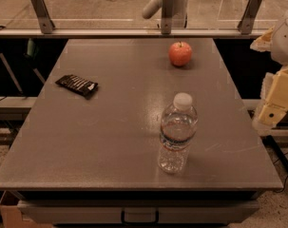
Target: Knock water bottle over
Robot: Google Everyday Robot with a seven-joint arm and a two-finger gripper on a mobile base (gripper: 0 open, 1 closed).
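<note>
Water bottle (177, 133) stands upright on the grey surface (110, 141), apart from the end effector (275, 109) and to its left. The end effector hangs beside the right edge; it is released. A low push might merely slide the bottle, and a hard one could roll it off the front edge.

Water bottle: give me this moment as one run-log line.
water bottle upright on table | tool beyond table's right edge, clear of bottle | apple behind bottle | dark packet left
</note>
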